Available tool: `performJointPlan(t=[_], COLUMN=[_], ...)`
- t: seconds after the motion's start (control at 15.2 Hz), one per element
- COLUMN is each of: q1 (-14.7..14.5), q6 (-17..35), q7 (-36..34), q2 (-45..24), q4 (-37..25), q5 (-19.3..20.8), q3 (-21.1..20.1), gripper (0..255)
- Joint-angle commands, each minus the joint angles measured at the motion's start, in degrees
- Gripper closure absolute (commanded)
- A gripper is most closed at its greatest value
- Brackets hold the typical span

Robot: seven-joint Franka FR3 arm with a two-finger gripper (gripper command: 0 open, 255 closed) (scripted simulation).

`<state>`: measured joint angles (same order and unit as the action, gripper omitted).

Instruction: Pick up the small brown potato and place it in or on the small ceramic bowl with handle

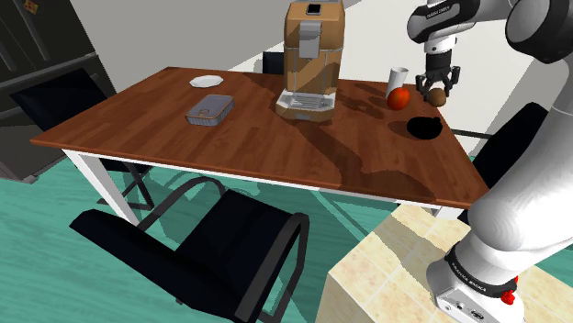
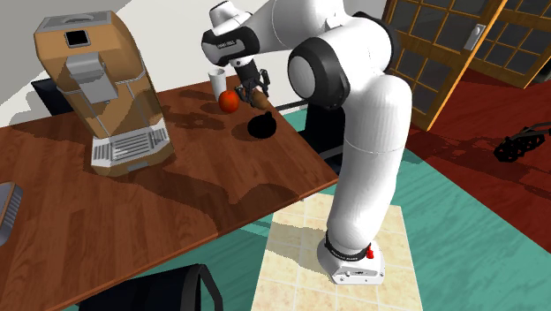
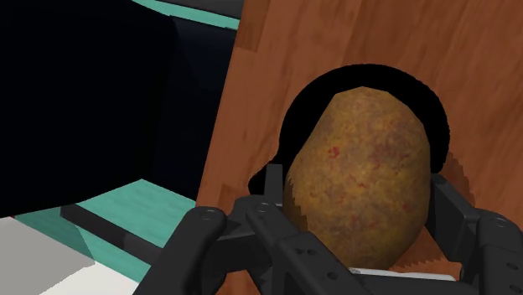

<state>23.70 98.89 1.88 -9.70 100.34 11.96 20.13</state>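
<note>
The all-black two-finger gripper (image 1: 437, 89) hangs above the far corner of the brown wooden table (image 1: 275, 151). It is closed part-way around the small, mottled brown, egg-shaped potato (image 3: 360, 180), with one finger against each flank, so the potato is carried clear of the tabletop. From the wrist view, the small round black bowl (image 1: 425, 128) shows as a dark ring right behind the potato. That suggests to me the potato is held to line it up over the bowl before lowering. A round red fruit (image 1: 398, 97) and a white cup (image 1: 398, 76) stand just beside the spot, and the load hangs at about their height. The bowl sits near the table's edge, so I'd judge a straight, gentle descent safest. I cannot make out its handle from here.
</note>
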Motion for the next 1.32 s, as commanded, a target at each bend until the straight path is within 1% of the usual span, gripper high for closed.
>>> performJointPlan(t=[0.0,0.66,1.12,1.19,1.25], q1=[0.1,0.4,0.4,0.4,0.4], q6=[1.5,8.3,8.3,8.3,8.3], q7=[-0.1,-1.2,-1.1,-1.1,-1.1], q2=[-0.6,-2.7,-2.7,-2.7,-2.7], q4=[0.8,5.8,5.8,5.8,5.8], q5=[-0.1,-0.5,-0.5,-0.5,-0.5], q3=[0.0,0.0,0.0,0.0,0.0], gripper=[255,255,255,0,0])
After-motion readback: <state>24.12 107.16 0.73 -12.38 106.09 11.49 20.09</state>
